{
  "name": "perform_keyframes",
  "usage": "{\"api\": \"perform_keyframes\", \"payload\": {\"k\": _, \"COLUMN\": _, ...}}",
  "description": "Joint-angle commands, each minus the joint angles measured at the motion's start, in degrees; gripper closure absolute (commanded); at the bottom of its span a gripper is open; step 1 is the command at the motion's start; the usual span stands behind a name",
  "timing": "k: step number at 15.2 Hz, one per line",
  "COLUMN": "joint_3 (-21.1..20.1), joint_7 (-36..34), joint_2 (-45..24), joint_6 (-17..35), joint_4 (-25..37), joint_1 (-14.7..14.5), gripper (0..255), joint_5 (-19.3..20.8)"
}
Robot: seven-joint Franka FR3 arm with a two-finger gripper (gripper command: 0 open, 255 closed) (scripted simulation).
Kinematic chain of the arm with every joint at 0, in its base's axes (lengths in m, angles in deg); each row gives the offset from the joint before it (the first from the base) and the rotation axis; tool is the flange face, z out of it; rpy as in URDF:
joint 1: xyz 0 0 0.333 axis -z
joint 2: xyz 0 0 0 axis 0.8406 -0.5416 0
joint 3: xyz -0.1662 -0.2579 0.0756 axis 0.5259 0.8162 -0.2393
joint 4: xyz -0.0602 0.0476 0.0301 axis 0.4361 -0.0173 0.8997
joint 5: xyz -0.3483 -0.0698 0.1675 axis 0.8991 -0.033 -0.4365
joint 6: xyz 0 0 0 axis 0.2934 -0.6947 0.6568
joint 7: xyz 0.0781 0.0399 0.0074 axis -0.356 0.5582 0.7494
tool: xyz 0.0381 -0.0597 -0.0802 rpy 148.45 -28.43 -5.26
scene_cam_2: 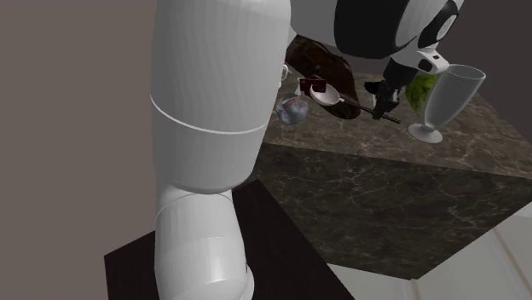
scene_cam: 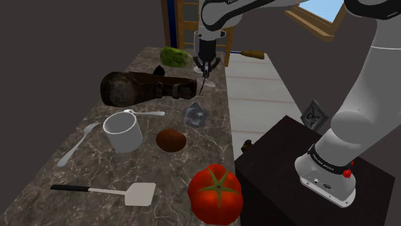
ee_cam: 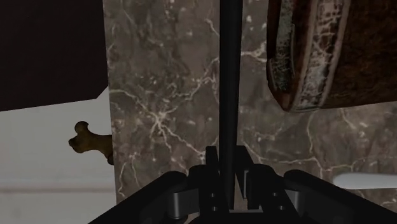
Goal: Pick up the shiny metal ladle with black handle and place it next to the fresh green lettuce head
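Observation:
My black gripper (scene_cam: pixel 207 68) hangs over the far end of the marble counter, shut on the thin black handle of the ladle (ee_cam: pixel 229 76). In the second exterior view the ladle's shiny bowl (scene_cam_2: pixel 326 94) points away from the gripper (scene_cam_2: pixel 381 104) toward a dark brown boot (scene_cam_2: pixel 320 64), and seems to be just above the counter. The green lettuce head (scene_cam: pixel 175 56) lies at the counter's far end, a little to the shoulder view's left of the gripper. In the wrist view the fingers (ee_cam: pixel 213 167) clasp the handle from both sides of the gripper (ee_cam: pixel 229 158).
A clear stemmed glass (scene_cam_2: pixel 443 100) stands close beside the gripper. The boot (scene_cam: pixel 144 87) lies across the counter. Nearer are a crumpled grey lump (scene_cam: pixel 196 114), spoon (scene_cam: pixel 144 113), white mug (scene_cam: pixel 123 131), brown lump (scene_cam: pixel 171 140), fork (scene_cam: pixel 76 144), spatula (scene_cam: pixel 109 191) and tomato (scene_cam: pixel 215 192).

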Motion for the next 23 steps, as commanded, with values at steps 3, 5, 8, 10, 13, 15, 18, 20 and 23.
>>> {"api": "perform_keyframes", "payload": {"k": 3, "joint_3": 0.2, "joint_7": -0.2, "joint_2": -1.1, "joint_6": 2.9, "joint_4": -1.8, "joint_1": -0.1, "gripper": 255, "joint_5": 0.5}}
{"api": "perform_keyframes", "payload": {"k": 5, "joint_3": 0.3, "joint_7": -0.3, "joint_2": -1.7, "joint_6": 4.2, "joint_4": -2.6, "joint_1": -0.2, "gripper": 255, "joint_5": 0.8}}
{"api": "perform_keyframes", "payload": {"k": 8, "joint_3": 0.5, "joint_7": -0.5, "joint_2": -2.8, "joint_6": 6.2, "joint_4": -3.6, "joint_1": -0.4, "gripper": 255, "joint_5": 1.2}}
{"api": "perform_keyframes", "payload": {"k": 10, "joint_3": 0.6, "joint_7": -0.6, "joint_2": -3.6, "joint_6": 7.6, "joint_4": -4.2, "joint_1": -0.5, "gripper": 255, "joint_5": 1.6}}
{"api": "perform_keyframes", "payload": {"k": 13, "joint_3": 0.6, "joint_7": -0.6, "joint_2": -3.6, "joint_6": 7.6, "joint_4": -4.2, "joint_1": -0.5, "gripper": 255, "joint_5": 1.6}}
{"api": "perform_keyframes", "payload": {"k": 15, "joint_3": 0.6, "joint_7": -0.6, "joint_2": -3.6, "joint_6": 7.6, "joint_4": -4.2, "joint_1": -0.5, "gripper": 255, "joint_5": 1.6}}
{"api": "perform_keyframes", "payload": {"k": 18, "joint_3": 0.6, "joint_7": -0.6, "joint_2": -3.6, "joint_6": 7.6, "joint_4": -4.2, "joint_1": -0.5, "gripper": 255, "joint_5": 1.6}}
{"api": "perform_keyframes", "payload": {"k": 20, "joint_3": 0.6, "joint_7": -0.6, "joint_2": -3.6, "joint_6": 7.6, "joint_4": -4.2, "joint_1": -0.5, "gripper": 0, "joint_5": 1.6}}
{"api": "perform_keyframes", "payload": {"k": 23, "joint_3": 0.6, "joint_7": -0.7, "joint_2": -3.6, "joint_6": 7.6, "joint_4": -4.2, "joint_1": -0.5, "gripper": 0, "joint_5": 1.6}}
